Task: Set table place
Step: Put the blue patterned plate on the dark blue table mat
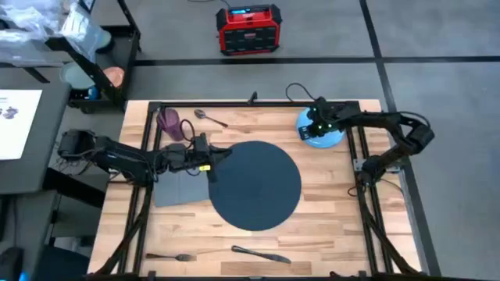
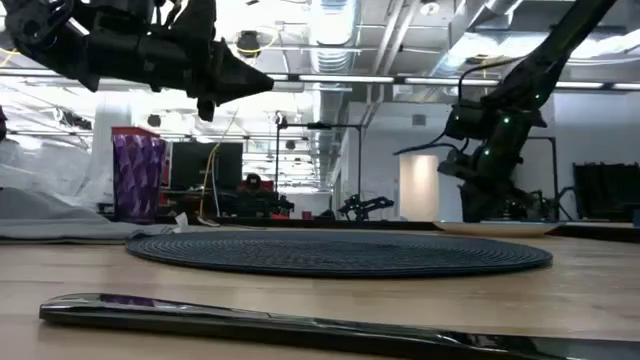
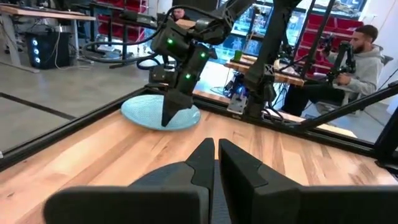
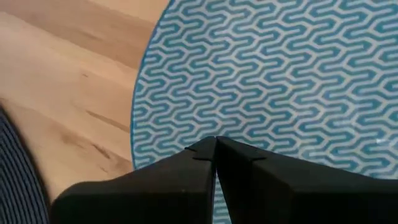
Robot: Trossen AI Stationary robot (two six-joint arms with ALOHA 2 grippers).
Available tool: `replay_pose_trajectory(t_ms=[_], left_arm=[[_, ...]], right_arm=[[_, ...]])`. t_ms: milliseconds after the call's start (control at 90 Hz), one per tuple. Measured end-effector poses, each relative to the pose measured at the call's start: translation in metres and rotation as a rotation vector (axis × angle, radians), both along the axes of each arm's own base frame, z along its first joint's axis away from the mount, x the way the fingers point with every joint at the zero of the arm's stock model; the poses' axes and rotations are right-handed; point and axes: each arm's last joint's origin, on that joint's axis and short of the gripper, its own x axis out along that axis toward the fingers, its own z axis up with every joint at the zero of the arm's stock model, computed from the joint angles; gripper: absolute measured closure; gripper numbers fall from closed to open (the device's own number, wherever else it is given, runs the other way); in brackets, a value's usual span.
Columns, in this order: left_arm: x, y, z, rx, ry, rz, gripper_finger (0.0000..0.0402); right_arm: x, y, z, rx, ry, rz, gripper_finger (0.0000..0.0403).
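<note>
Closest to my low camera lies a knife [image 2: 300, 325] on the table [image 1: 328, 226]; beyond it the place [image 1: 256, 184] sits mid-table. My left gripper [image 1: 221, 153], clenched empty, hovers over its left edge; my right gripper [image 1: 316, 129], also clenched, points down over the plate [image 1: 331, 138].

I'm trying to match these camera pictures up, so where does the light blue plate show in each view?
High view: plate at the table's far right corner, under the right gripper.
Low view: thin pale edge at right, beyond the mat.
Left wrist view: upper left of centre, under the right gripper.
Right wrist view: fills most of the picture.
Shared landmark: the right gripper over it.
</note>
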Motion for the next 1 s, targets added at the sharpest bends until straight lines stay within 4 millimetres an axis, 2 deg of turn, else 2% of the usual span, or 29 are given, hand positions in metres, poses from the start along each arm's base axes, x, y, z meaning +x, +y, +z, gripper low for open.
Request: replay_pose_trajectory(t_ms=[244,489,644,811,1000], left_arm=[[0.0,0.001,0.0,-0.005,-0.002,0.005,0.0396],[-0.001,0.013,-0.003,-0.108,-0.001,0.066,0.0396],[-0.002,0.017,-0.006,-0.144,0.02,0.093,0.0396],[-0.002,0.018,-0.006,-0.145,0.023,0.091,0.0396],[-0.002,0.018,-0.008,-0.145,0.035,0.092,0.0396]], right_arm=[[0.014,0.005,0.003,0.01,-0.126,0.082,0.0403],[0.029,0.01,0.008,-0.001,-0.247,0.127,0.0403],[0.031,0.012,0.008,0.0,-0.245,0.137,0.0403],[0.029,0.009,0.007,-0.108,-0.141,0.059,0.0403],[0.014,0.007,0.002,-0.046,-0.048,0.013,0.0403]])
